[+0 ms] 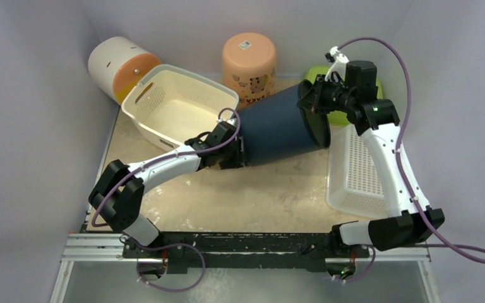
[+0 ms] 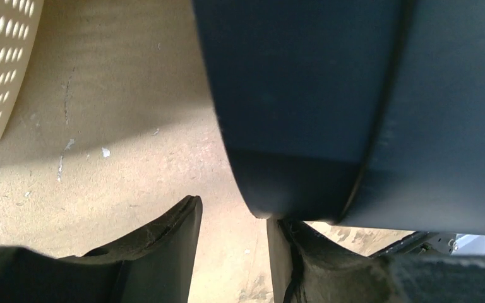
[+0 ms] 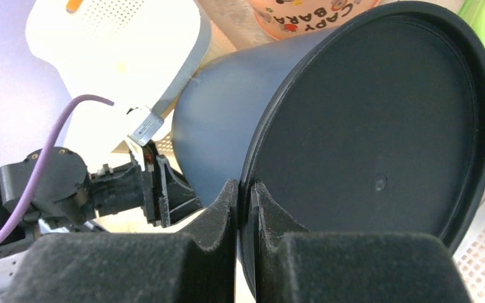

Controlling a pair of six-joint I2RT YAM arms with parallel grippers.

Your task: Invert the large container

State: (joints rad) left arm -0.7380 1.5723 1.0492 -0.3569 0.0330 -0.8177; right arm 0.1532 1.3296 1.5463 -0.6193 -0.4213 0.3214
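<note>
Top external: large container (image 1: 278, 126) on side, axis left-right, wider end right.

Your large container (image 1: 278, 126) lies mid-table on side; handled basket (image 1: 177, 104) left of it, upturned tub (image 1: 249, 60) behind, perforated tray (image 1: 357, 170) on its right.

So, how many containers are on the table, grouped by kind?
Round bins: 3 (dark blue plastic bucket, peach plastic bucket, white-and-orange cylinder)
Perforated rectangular baskets: 2 (cream plastic basket, white plastic basket)
Green plastic tub: 1
Total: 6
</note>
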